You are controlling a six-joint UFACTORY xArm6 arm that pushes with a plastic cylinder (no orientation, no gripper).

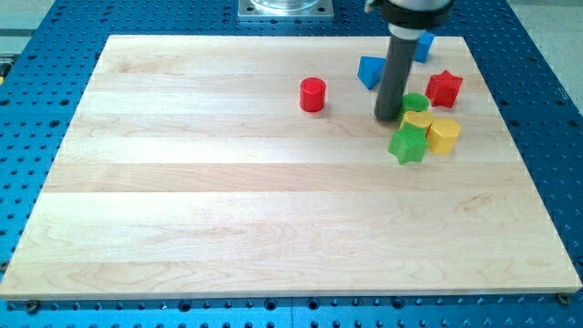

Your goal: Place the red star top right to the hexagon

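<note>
Looking across your wooden table [228, 182] from the view's left, most of the board is bare until you reach the red cylinder [312, 95], which stands alone in the upper middle. To its right you see a blue block [370, 71], its shape hard to make out, just left of the dark rod. Your rod comes down from the view's top, and my tip [389, 117] rests on the board just left of the cluster, close beside the green round block [416, 102]. You have no pincer on this arm, so nothing is held.

Below the tip sits the green star [408, 144], touching the yellow block [417, 120] above it. Right of that lies the yellow hexagon [444, 135]. The red star [444, 87] sits directly above the hexagon, near it, at the cluster's upper right. Another blue block [424, 46] peeks out behind the rod, near the table's top edge.
</note>
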